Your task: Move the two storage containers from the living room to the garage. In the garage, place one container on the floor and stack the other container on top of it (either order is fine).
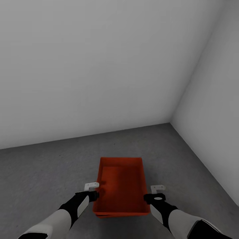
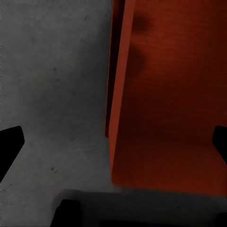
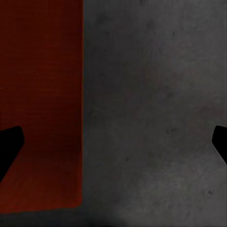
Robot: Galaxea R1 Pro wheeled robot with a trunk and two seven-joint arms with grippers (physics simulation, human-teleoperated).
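Down at about six o'clock in my head view sits an orange-red storage container (image 1: 121,186), open-topped, on the dark grey speckled floor (image 1: 43,172) of the garage. A second orange-red edge (image 1: 103,215) peeks out beneath its near rim, so it looks stacked on another bin, though I can't make out more of that lower one. Plain white-grey walls (image 1: 93,66) meet in a corner at roughly two o'clock.

My left gripper (image 1: 94,192) hangs just beside the container's left wall, at about seven o'clock. Through the left wrist camera its dark fingertips (image 2: 10,144) stand wide apart, spread to the frame's edges, with the container's rim (image 2: 122,94) and its inside (image 2: 175,109) between them, over bare floor (image 2: 52,85). Whether a fingertip touches the wall I cannot tell.

My right gripper (image 1: 156,194) hovers just beside the container's right wall, at about five o'clock. In the right wrist camera its fingers (image 3: 9,144) are likewise spread wide, nothing clamped between them; the red bin (image 3: 40,104) and the grey floor (image 3: 156,113) lie below.

I can read no brand, label or writing on the bins, the walls or my arms.
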